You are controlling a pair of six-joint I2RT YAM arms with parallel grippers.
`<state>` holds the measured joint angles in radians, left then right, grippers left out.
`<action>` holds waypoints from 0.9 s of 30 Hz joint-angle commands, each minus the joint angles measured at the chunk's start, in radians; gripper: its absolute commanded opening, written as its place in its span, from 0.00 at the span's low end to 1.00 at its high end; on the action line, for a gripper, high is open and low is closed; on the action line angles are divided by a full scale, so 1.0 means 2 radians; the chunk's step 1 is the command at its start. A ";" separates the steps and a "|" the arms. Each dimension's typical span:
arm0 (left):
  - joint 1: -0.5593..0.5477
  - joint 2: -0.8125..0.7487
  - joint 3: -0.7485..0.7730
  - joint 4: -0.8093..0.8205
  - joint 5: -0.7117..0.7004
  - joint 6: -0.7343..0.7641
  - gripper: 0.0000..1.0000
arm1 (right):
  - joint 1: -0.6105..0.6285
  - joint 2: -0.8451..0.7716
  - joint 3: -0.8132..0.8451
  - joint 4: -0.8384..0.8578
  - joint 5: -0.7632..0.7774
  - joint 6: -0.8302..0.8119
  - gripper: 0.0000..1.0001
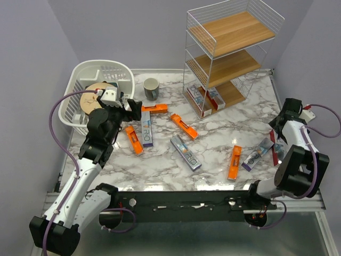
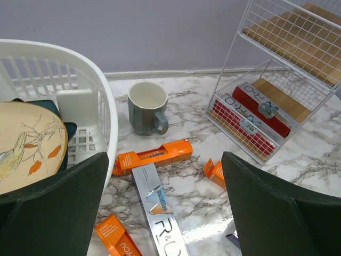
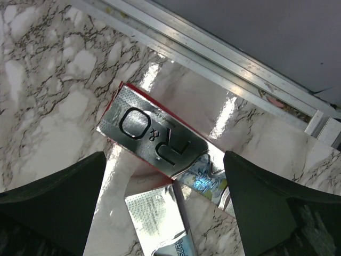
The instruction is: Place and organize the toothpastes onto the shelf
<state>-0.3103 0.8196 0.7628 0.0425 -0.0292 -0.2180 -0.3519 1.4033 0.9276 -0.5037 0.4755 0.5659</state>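
Wide open, empty: left end effector (image 2: 165,213), right end effector (image 3: 166,200). Risk of shoving red-edged toothpaste box (image 3: 154,136) off surface (image 3: 42,80) edge through skewed closure.

basket (image 1: 120,72): white plastic, far-left on table | plate (image 2: 26,144): round, bird drawing, inside basket | mug (image 1: 151,88): grey-blue, upright, near the basket | table (image 1: 213,133): white marble

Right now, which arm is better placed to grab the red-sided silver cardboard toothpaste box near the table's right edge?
Right. Its open fingers hover directly over the red-sided silver box; the left fingers are across the table, beside the white plastic basket.
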 commanded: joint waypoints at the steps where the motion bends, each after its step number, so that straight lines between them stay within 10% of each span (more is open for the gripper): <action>1: -0.004 0.007 0.006 0.001 -0.007 0.012 0.99 | -0.034 0.026 0.004 0.065 -0.037 -0.079 1.00; 17: -0.005 0.018 0.006 0.003 -0.002 0.012 0.99 | -0.038 0.123 0.024 0.087 -0.146 -0.162 0.94; 27: -0.005 0.021 0.010 0.000 0.002 0.012 0.99 | -0.013 0.114 0.022 0.101 -0.181 -0.174 0.56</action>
<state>-0.3164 0.8631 0.7628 0.0422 -0.0299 -0.2062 -0.4217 1.6287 0.9771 -0.2882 0.1936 0.2127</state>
